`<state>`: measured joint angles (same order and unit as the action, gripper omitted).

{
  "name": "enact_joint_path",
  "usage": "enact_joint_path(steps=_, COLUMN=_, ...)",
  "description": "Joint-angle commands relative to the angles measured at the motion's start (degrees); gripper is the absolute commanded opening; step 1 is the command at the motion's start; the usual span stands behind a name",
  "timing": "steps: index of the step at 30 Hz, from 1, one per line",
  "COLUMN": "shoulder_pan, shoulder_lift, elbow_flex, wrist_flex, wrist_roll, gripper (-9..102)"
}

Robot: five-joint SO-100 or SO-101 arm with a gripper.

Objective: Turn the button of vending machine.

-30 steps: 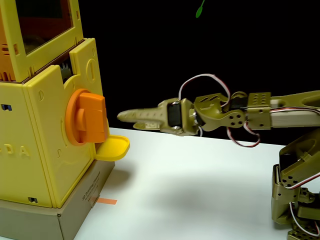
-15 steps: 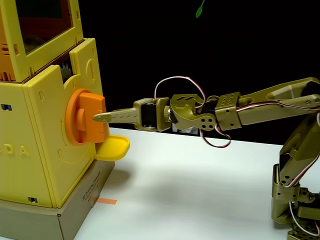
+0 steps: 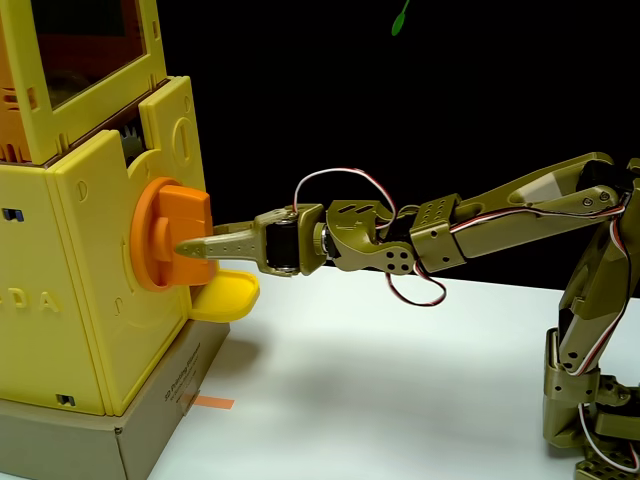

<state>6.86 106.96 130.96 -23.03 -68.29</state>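
Nearest the camera in the fixed view, along the bottom edge, a grey cardboard base (image 3: 70, 440) lifts the vending machine (image 3: 95, 290) off the white tabletop (image 3: 400, 380), and one strip of orange tape (image 3: 212, 403) lies on the tabletop just beside the base's corner, probably a mark for where the machine should stand. One arm base (image 3: 590, 420) sits at the lower right, well apart from the machine, so the olive-green arm (image 3: 520, 215) has to stretch nearly level across the tabletop to reach it.

Further back, on the machine's pale-yellow side panel, sits the single button (image 3: 172, 235), an orange disc with a thick bar that stands upright across it. One small yellow tray (image 3: 228, 295) juts out just below it, placed to catch whatever drops. The hand (image 3: 195, 247) lies side-on, its pointed tips overlapping the lower part of the bar; the fingers are still closing on the bar, and from this angle I cannot tell whether they truly touch it. The level approach suits a wrist roll, which I judge to be the step after the grip closes.

Higher on the machine, two orange-tinted window panels (image 3: 85, 45) show. Behind everything hangs a black backdrop (image 3: 420, 110) with one small green object (image 3: 401, 17) at the top.
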Motion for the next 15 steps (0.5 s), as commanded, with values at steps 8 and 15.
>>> enact_joint_path(steps=8, shoulder_pan=-2.2, shoulder_lift=-0.7, elbow_flex=-3.6, wrist_flex=-3.78, wrist_roll=-2.29, gripper=10)
enact_joint_path(steps=15, shoulder_pan=-3.52, shoulder_lift=-0.79, elbow_flex=-3.52, wrist_flex=-5.01, wrist_roll=-3.08, gripper=-1)
